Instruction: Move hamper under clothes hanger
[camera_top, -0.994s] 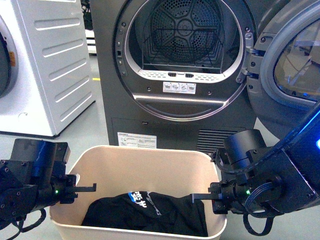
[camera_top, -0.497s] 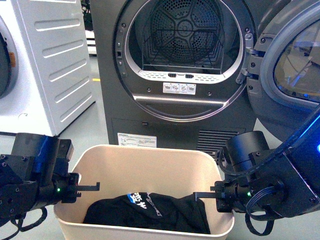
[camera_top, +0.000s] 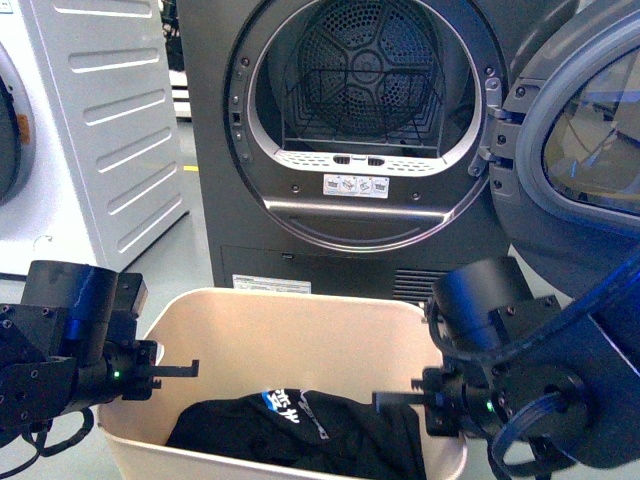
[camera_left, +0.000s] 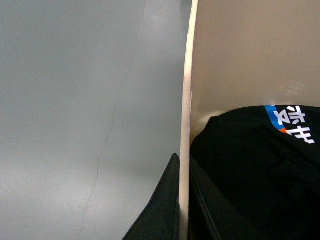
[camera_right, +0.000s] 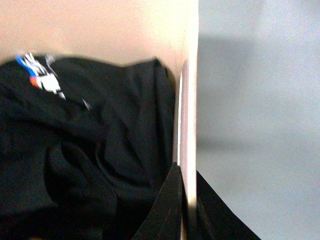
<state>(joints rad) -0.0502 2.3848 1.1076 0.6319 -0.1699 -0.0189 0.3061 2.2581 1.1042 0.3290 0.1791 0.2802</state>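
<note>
Hamper (camera_top: 290, 340), low in frame, has my left hand (camera_top: 150, 372) and right hand (camera_top: 425, 400) each pinched shut over opposite walls so I can carry it level.

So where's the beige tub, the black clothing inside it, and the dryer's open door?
hamper (camera_top: 300, 345): front view, inner back wall.
black garment (camera_top: 330, 445): front view, middle of the heap.
dryer door (camera_top: 595, 130): front view, its glass window.

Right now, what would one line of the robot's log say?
left end effector: shut on beige plastic rectangular hamper | right end effector: shut on hamper | contents: black garment | beyond: open dark grey dryer
</note>
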